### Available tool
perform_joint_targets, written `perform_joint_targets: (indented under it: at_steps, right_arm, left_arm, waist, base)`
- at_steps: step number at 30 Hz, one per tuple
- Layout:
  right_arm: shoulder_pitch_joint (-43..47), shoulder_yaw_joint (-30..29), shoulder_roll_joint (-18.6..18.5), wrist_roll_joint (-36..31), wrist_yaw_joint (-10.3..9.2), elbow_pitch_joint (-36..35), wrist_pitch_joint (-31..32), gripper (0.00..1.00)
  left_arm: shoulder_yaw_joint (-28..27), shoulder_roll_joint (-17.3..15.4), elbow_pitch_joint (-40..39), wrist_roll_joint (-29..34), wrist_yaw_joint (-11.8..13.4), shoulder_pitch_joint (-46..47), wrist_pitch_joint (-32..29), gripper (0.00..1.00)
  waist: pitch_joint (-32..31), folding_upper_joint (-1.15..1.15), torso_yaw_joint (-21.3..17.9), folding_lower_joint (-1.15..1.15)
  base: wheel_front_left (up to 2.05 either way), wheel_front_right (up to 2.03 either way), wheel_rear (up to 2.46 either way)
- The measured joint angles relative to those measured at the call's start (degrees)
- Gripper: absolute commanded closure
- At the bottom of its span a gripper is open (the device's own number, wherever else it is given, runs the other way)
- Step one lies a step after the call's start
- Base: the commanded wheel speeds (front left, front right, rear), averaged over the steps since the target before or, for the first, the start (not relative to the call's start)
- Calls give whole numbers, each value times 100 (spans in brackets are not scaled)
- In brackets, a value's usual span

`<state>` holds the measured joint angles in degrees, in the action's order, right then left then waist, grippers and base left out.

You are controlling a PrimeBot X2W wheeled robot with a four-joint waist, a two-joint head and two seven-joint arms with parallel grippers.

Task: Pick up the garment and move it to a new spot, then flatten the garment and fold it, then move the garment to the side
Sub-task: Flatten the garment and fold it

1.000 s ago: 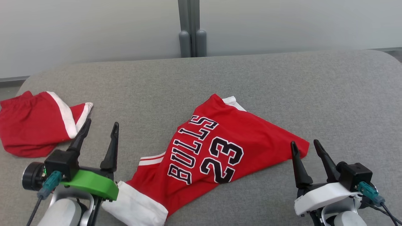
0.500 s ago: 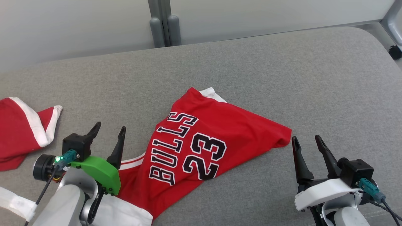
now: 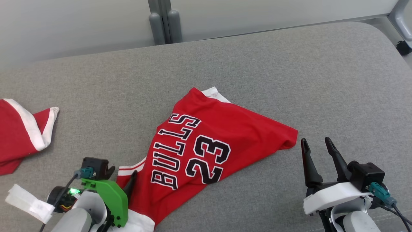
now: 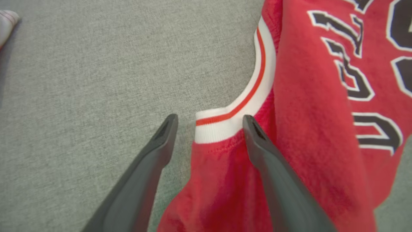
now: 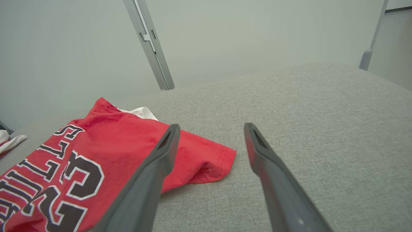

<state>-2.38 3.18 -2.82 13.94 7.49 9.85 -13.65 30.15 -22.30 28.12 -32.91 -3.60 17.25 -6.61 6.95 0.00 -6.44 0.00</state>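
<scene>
The garment is a red jersey printed "BULLS 23", lying crumpled on the grey cushioned surface. My left gripper is tipped downward over its lower left edge. In the left wrist view that gripper is open, with the white and red collar band of the garment between its fingers; I cannot tell whether they touch the cloth. My right gripper stands open just right of the jersey's right corner. The right wrist view has that gripper above the bare surface beside the garment.
A second red and white piece of clothing lies at the far left. A white tag hangs by my left arm. A pale wall with a grey post runs behind the surface. A chair leg with a caster is at the upper right.
The head camera has turned, shifting the whole picture. My left gripper has tipped down and come in over the jersey's collar. The right gripper has kept its place, open.
</scene>
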Motion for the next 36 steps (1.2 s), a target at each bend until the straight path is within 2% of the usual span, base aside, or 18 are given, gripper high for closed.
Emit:
perform_joint_targets:
  at_steps: [3, 4, 5, 6, 11, 20, 26, 27, 28, 29, 36]
  right_arm:
    - [-3, 13, 1, 0, 0, 15, -3, 0]
    - [-7, 22, 1, 0, 0, 19, -3, 0]
    - [-12, 29, 0, 0, 0, 23, -3, 0]
    - [-19, 36, 1, 0, 0, 23, -3, 0]
    - [-29, 19, 0, -9, 0, 21, -3, 0]
    - [-28, 34, 1, -43, 0, 23, 3, 0]
    - [-27, 74, 0, -43, 0, 35, 15, 0]
    - [-27, 76, 1, -44, 0, 35, 19, 0]
    - [-27, 75, 1, -44, 0, 33, 20, 0]
    - [-27, 70, 2, -46, 0, 34, 20, 0]
    - [25, -1, 0, -81, 0, 27, 20, 0]
  left_arm:
    - [110, 14, 9, -23, -20, -46, -215, 0]
    - [123, 18, 13, -31, -32, -46, -253, 13]
    - [131, 41, 8, -62, -45, -45, -278, 66]
    - [137, 73, -2, -84, -53, -43, -269, 100]
    - [123, 94, -57, -16, -64, 82, 37, 100]
    - [-307, 111, -108, 86, 236, 552, 1081, 100]
    - [-482, 105, 319, 70, 361, 594, 1526, 100]
    - [-487, 111, 380, 69, 360, 592, 1590, 88]
    - [-492, 118, 426, 70, 360, 593, 1682, 38]
    - [-492, 127, 477, 74, 356, 593, 1753, 0]
    - [-700, 296, 425, 123, 374, 580, 2132, 0]
  waist:
    - [3, 0, 15, 0]
    - [4, 0, 14, 0]
    - [6, 0, 11, 0]
    - [7, 0, 7, 0]
    - [-9, 0, -8, 0]
    - [-101, 0, -12, 0]
    - [-120, 0, -76, 0]
    - [-123, 0, -86, 0]
    - [-127, 0, -95, 0]
    - [-133, 0, -97, 0]
    - [-250, 0, 6, 0]
  base:
    - [0, 0, 0]
    - [0, 0, 0]
    - [0, 0, 0]
    - [0, 0, 0]
    - [0, 0, 0]
    - [0, 0, 0]
    - [0, 0, 0]
    - [0, 0, 0]
    - [0, 0, 0]
    - [0, 0, 0]
    - [0, 0, 0]
